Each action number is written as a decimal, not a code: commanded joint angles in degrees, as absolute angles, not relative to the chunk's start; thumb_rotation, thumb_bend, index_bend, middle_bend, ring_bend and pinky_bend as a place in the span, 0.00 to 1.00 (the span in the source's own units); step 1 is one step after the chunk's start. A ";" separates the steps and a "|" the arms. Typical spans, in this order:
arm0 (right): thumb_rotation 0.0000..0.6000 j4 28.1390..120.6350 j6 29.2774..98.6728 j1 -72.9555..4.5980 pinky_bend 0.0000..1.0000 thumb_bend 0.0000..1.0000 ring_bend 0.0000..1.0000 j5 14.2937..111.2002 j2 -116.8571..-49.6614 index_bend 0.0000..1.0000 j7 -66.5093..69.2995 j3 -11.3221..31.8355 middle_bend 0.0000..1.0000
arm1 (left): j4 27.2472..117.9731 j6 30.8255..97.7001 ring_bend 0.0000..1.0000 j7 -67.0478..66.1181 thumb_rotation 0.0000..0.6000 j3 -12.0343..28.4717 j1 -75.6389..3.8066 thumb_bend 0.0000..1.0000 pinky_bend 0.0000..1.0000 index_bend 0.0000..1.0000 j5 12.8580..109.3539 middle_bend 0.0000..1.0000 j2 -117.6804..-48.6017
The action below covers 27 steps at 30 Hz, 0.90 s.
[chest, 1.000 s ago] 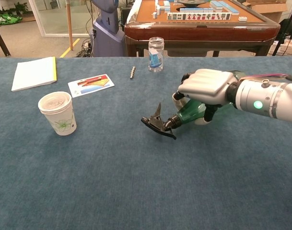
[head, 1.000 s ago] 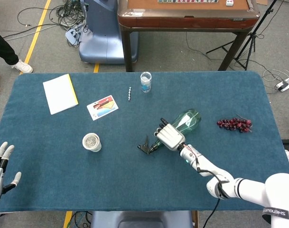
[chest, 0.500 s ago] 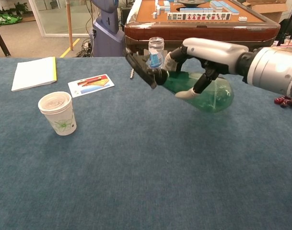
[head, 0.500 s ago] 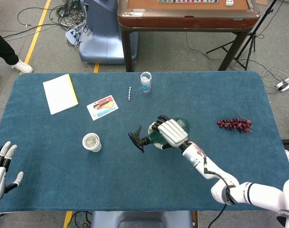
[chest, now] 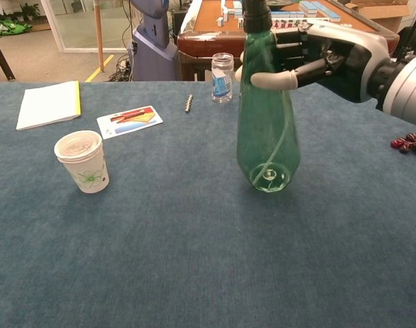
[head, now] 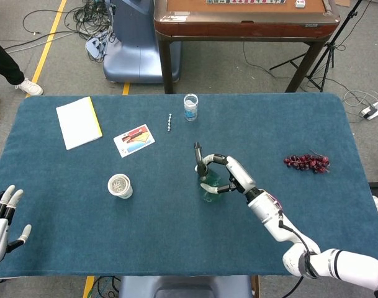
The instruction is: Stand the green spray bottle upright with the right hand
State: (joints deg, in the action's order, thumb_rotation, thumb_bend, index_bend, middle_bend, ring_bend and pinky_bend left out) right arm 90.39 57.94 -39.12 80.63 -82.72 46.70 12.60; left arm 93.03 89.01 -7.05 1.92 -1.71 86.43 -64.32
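Note:
The green spray bottle (chest: 266,130) stands nearly upright near the middle of the blue table, its round base low over or on the cloth; contact is hard to tell. Its black spray head (head: 198,155) points up and runs out of the top of the chest view. My right hand (chest: 317,58) grips the bottle's upper neck, thumb across the front and fingers wrapped behind; in the head view the right hand (head: 229,172) sits right of the bottle (head: 210,185). My left hand (head: 1,220) rests open at the table's near left corner, fingers spread, holding nothing.
A paper cup (chest: 83,161) stands left of the bottle. A small clear jar (chest: 222,67), a metal screw (chest: 189,102), a coloured card (chest: 129,121) and a white notebook (chest: 49,104) lie farther back. Dark grapes (head: 306,162) lie to the right. A brown table (head: 238,18) stands beyond.
My right hand lifted the bottle off the cloth and swung it from lying on its side to nearly upright, spray head now on top. The left hand stayed put.

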 commanded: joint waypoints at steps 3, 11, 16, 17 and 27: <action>1.00 87.19 59.08 -37.75 0.20 0.30 0.32 83.11 -84.26 0.65 56.13 11.98 0.49 | 93.19 89.05 0.00 -7.16 1.00 1.91 -1.74 0.35 0.00 0.06 86.61 0.00 -64.28; 1.00 82.98 59.48 -38.48 0.20 0.29 0.32 85.39 -86.41 0.65 62.45 11.28 0.49 | 93.17 88.87 0.00 -7.00 1.00 1.81 -1.76 0.35 0.00 0.06 86.69 0.00 -64.25; 1.00 80.53 59.78 -39.20 0.20 0.29 0.32 86.89 -87.44 0.65 64.20 10.62 0.49 | 93.09 88.56 0.00 -7.03 1.00 1.88 -1.90 0.35 0.00 0.06 86.50 0.00 -64.27; 1.00 80.23 59.84 -39.34 0.20 0.29 0.32 87.16 -87.53 0.65 64.36 10.51 0.49 | 93.09 88.59 0.00 -7.07 1.00 1.89 -1.90 0.35 0.00 0.06 86.52 0.00 -64.27; 1.00 78.27 60.68 -40.96 0.20 0.30 0.29 92.00 -86.61 0.62 66.65 7.45 0.40 | 92.88 88.49 0.00 -7.04 1.00 1.83 -1.83 0.35 0.00 0.06 86.35 0.00 -64.50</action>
